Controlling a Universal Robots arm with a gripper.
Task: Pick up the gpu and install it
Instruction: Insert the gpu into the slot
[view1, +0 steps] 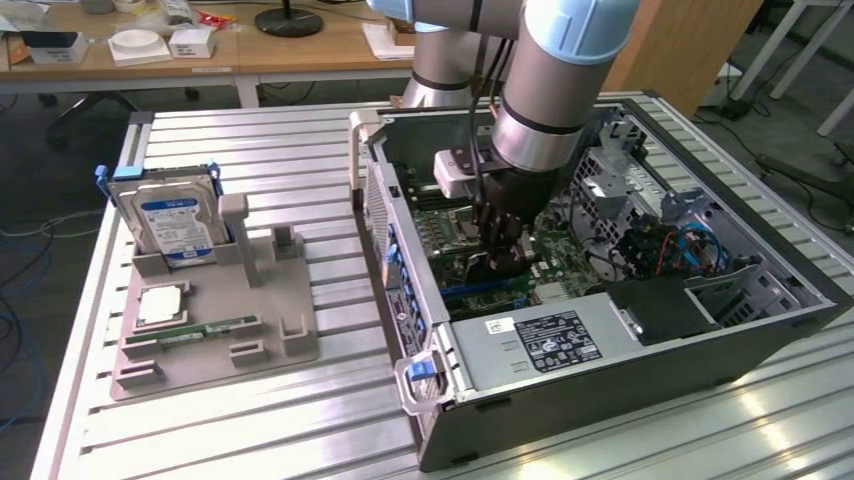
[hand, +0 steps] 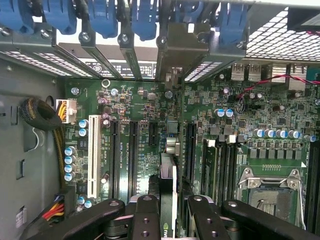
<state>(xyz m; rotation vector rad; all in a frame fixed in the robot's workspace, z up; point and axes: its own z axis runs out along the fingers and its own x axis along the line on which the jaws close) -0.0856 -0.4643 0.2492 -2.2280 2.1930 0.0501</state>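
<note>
The gpu (hand: 168, 185) shows edge-on in the wrist view as a slim dark slab standing over the green motherboard (hand: 145, 100), in line with the black expansion slots (hand: 134, 155). Its metal bracket end (hand: 172, 50) reaches the case's rear slot openings. My gripper (hand: 168, 217) is shut on the card, with black fingers (hand: 145, 220) pressing on either side of it. In the exterior view my gripper (view1: 501, 258) is lowered inside the open computer case (view1: 601, 340), just above the board, and the gpu (view1: 494, 268) is a dark shape beneath it.
A grey fixture (view1: 267, 330) on the exterior view's left holds a silver hard drive (view1: 174, 220), a processor chip (view1: 160, 305) and a green memory stick (view1: 200, 330). Case walls, blue slot latches (hand: 145, 17), cable bundles (hand: 45, 117) and the processor socket (hand: 270, 192) surround the card.
</note>
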